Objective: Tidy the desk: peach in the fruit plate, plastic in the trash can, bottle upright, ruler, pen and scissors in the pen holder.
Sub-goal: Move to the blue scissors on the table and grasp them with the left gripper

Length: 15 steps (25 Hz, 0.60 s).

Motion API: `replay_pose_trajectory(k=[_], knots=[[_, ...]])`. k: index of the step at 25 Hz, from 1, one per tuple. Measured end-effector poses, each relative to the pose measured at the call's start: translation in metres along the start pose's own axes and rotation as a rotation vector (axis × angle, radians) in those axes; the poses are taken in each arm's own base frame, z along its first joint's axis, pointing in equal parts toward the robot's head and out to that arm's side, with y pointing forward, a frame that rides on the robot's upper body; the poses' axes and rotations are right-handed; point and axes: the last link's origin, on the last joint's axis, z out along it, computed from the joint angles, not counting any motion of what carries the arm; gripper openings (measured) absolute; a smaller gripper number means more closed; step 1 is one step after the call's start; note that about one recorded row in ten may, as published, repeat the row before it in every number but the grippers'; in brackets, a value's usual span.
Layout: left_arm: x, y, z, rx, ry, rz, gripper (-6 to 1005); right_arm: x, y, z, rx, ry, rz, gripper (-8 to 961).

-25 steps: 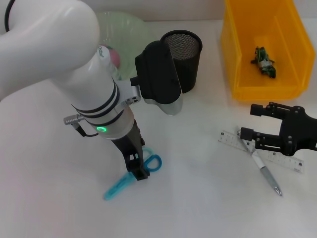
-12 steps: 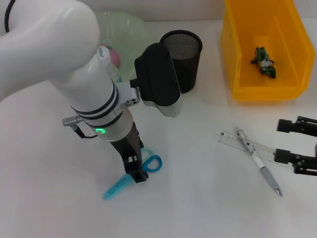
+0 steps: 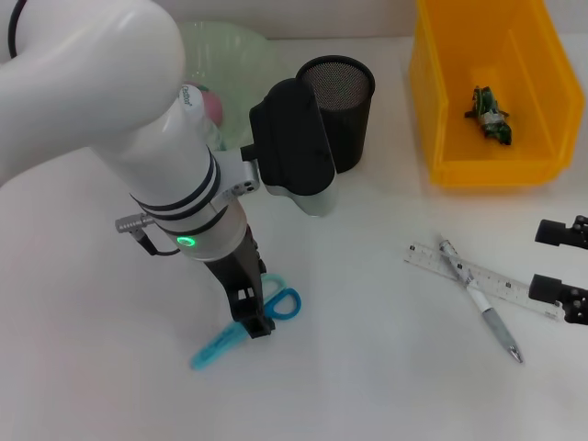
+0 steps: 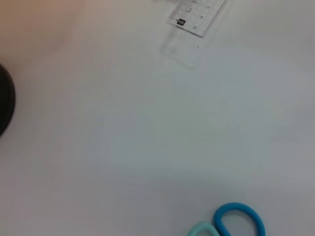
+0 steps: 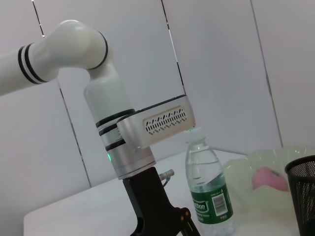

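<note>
From the head camera, the left gripper (image 3: 253, 317) is down on the blue scissors (image 3: 246, 323) on the white table (image 3: 367, 367), and I cannot tell if its claw is pinching them. The right gripper (image 3: 562, 262) sits at the table's right edge with its claw wide open, just past the ruler (image 3: 482, 279) and the pen (image 3: 480, 300) lying across it. The black pen holder (image 3: 342, 110) stands near the yellow bin (image 3: 432, 101), which holds the plastic scrap (image 3: 491, 114).

In the left wrist camera, the scissors' handles (image 4: 231, 226) and a ruler end (image 4: 196, 15) show.

In the right wrist camera, the bottle (image 5: 206, 189) stands upright beside the left arm (image 5: 125, 142). The peach (image 5: 268, 179) lies in the green plate (image 5: 246, 169).
</note>
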Motion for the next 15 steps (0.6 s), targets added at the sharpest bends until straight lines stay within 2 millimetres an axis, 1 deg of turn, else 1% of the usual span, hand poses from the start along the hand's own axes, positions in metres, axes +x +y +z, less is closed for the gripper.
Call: replay_pose_trajectory(k=[15], knots=[[-0.0001, 0.0001, 0.0009, 0.003, 0.003, 0.0, 756, -0.0015, -0.0021, 0.0052, -0.003, -0.007, -0.002, 765]])
